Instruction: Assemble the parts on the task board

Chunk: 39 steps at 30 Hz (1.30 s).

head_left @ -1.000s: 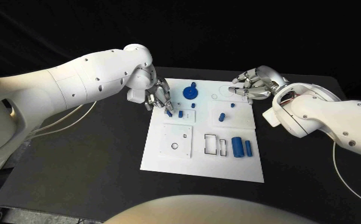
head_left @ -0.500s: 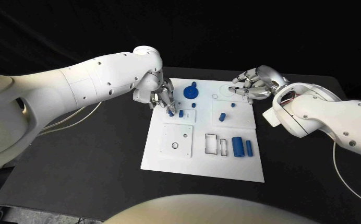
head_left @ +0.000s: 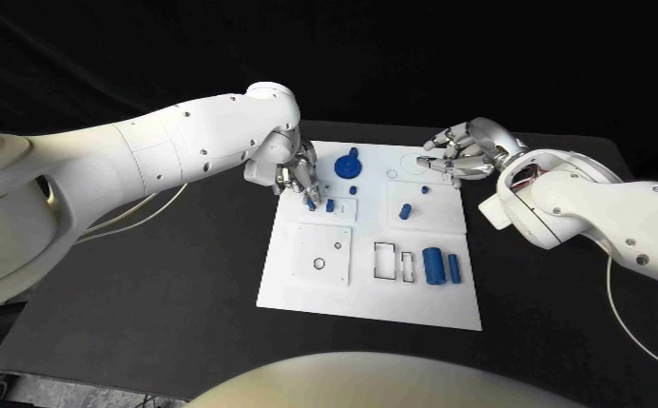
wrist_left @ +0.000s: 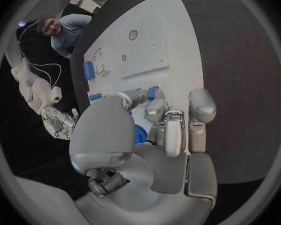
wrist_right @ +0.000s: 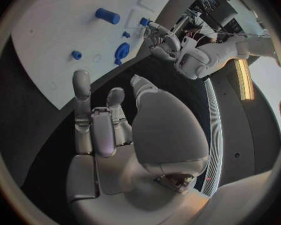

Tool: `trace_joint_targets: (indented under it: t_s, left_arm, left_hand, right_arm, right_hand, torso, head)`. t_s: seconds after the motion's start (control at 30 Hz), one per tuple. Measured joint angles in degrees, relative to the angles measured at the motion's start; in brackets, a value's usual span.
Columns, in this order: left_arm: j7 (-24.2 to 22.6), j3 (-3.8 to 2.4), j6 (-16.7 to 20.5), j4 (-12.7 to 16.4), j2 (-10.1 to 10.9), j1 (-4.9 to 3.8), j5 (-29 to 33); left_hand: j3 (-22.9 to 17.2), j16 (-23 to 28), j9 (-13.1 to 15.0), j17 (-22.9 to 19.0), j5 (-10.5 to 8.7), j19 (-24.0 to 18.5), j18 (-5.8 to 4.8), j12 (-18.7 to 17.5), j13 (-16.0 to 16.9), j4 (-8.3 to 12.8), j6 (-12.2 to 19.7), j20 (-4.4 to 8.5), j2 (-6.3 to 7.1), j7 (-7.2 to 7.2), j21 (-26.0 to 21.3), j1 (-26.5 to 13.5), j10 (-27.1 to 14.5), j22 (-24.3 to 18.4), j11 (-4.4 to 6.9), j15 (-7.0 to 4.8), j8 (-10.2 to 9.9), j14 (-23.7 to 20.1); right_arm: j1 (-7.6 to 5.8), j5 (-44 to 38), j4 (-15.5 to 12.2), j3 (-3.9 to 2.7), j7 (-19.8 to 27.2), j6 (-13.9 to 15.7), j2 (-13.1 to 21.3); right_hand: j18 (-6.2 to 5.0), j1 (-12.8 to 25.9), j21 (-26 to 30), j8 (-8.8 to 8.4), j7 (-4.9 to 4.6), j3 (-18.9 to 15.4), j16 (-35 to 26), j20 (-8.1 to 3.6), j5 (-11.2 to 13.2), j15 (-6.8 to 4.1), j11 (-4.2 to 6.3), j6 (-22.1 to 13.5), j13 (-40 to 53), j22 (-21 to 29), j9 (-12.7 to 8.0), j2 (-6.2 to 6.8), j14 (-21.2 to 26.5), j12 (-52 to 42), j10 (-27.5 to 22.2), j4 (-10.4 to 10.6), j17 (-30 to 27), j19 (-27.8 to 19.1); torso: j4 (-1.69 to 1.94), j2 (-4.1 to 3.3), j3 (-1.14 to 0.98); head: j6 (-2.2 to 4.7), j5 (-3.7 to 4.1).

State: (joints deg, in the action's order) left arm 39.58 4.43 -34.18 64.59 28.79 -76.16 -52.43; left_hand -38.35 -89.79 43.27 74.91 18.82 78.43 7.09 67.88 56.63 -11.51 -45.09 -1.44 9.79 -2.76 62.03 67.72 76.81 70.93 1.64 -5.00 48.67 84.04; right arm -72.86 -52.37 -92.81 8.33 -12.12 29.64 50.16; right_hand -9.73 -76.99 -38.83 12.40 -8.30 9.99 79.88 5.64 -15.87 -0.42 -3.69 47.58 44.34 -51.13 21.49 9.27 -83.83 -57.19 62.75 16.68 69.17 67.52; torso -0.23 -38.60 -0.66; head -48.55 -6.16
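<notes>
Left hand (head_left: 292, 176) pinches a small blue part (head_left: 313, 204) over the task board (head_left: 370, 308); right hand (head_left: 462, 156) hovers, fingers curled.

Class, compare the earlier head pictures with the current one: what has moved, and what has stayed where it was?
The left hand has moved slightly toward the board's middle, its fingers now at a small blue part near the task board's far left corner; whether it grips it is unclear. The right hand and the other blue parts have stayed put.

Left hand (head_left: 292, 176): shifting slightly toward the board's middle and settling, fingertips (head_left: 313, 204) pinching a small blue part (head_left: 319, 204) at the task board (head_left: 370, 308) left edge. Left arm (head_left: 151, 156) swinging further inward.
</notes>
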Motion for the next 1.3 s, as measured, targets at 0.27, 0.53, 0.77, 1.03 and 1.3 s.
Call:
trace_joint_targets:
  t_s: [0.27, 0.53, 0.77, 1.03, 1.3]
  left_arm:
    - [0.19, 0.04, -0.58, -0.49, -0.19, 0.0, -0.09]
    - [0.28, 0.07, -1.09, -0.83, -0.22, 0.0, -0.12]
    - [0.31, 0.12, -1.22, -0.88, -0.3, 0.0, -0.12]
    - [0.33, 0.21, -1.34, -0.7, -0.44, 0.0, -0.12]
    - [0.33, 0.29, -1.31, -0.59, -0.52, 0.0, -0.12]
  left_hand:
    - [0.0, 0.0, -0.07, 0.0, 0.0, 0.0, 0.0, 0.0, -0.01, 0.0, -0.01, 0.0, 0.02, 0.0, 0.0, -0.02, 0.0, 0.0, 0.0, 0.0, -0.02, 0.0]
    - [0.0, 0.0, -0.06, 0.0, -0.01, 0.0, 0.0, 0.0, -0.12, 0.0, -0.02, 0.0, 0.03, -0.01, 0.0, -0.03, -0.01, -0.01, 0.0, 0.0, -0.15, 0.0]
    - [0.0, 0.0, -0.01, 0.0, -0.03, 0.0, 0.0, 0.0, -0.11, 0.0, -0.11, 0.0, 0.18, -0.09, 0.0, -0.19, -0.01, -0.02, 0.0, 0.0, -0.2, 0.0]
    - [0.16, 0.0, 0.0, 0.0, 0.27, 0.0, 0.0, 0.0, -0.11, 0.16, -0.12, 0.0, 0.31, -0.09, 0.0, -0.31, 0.0, -0.02, 0.0, 0.0, -0.2, 0.0]
    - [0.16, 0.0, 0.01, 0.0, 0.28, 0.0, 0.0, 0.0, -0.11, 0.16, -0.13, 0.0, 0.3, -0.1, 0.0, -0.31, -0.01, -0.02, 0.0, 0.0, -0.21, 0.0]
  right_arm:
    - [0.0, 0.0, 0.01, 0.0, 0.0, 0.0, -0.05]
    - [0.0, 0.0, 0.01, 0.0, 0.0, 0.0, -0.06]
    - [0.0, 0.0, 0.01, 0.0, 0.0, -0.01, -0.09]
    - [0.0, 0.0, 0.08, 0.0, -0.03, -0.03, -0.1]
    - [0.0, 0.0, 0.08, 0.0, -0.04, -0.04, -0.1]
  right_hand:
    - [0.0, 0.0, 0.0, 0.0, 0.0, 0.0, 0.0, 0.0, 0.0, 0.0, 0.0, 0.0, 0.0, 0.0, 0.0, 0.0, 0.0, 0.0, 0.0, 0.0, 0.0, 0.0]
    - [0.0, 0.0, 0.0, 0.0, 0.0, 0.0, 0.0, 0.0, 0.0, 0.0, 0.0, 0.0, 0.0, 0.0, 0.0, 0.0, 0.0, 0.0, 0.0, 0.0, 0.0, 0.0]
    - [0.0, 0.0, 0.0, 0.0, 0.0, 0.0, 0.0, 0.0, 0.0, 0.0, 0.0, 0.0, 0.0, 0.0, 0.0, 0.0, 0.0, 0.0, 0.0, 0.0, 0.0, 0.0]
    - [0.0, 0.0, 0.0, 0.0, 0.0, 0.0, 0.0, 0.0, 0.0, 0.0, 0.0, 0.0, 0.0, 0.0, 0.0, 0.0, 0.0, 0.0, 0.0, 0.0, 0.0, 0.0]
    - [0.0, 0.0, 0.0, 0.0, 0.0, 0.0, 0.0, 0.0, 0.0, 0.0, 0.0, 0.0, 0.0, 0.0, 0.0, 0.0, 0.0, 0.0, 0.0, 0.0, 0.0, 0.0]
  torso:
    - [0.02, 0.01, 0.03]
    - [0.01, 0.01, 0.03]
    - [-0.08, -0.03, 0.08]
    - [0.02, -0.03, 0.04]
    - [0.05, 0.02, 0.04]
  head:
    - [-0.02, 0.0]
    - [-0.03, 0.02]
    - [0.05, 0.12]
    - [-0.01, 0.23]
    - [-0.01, 0.26]
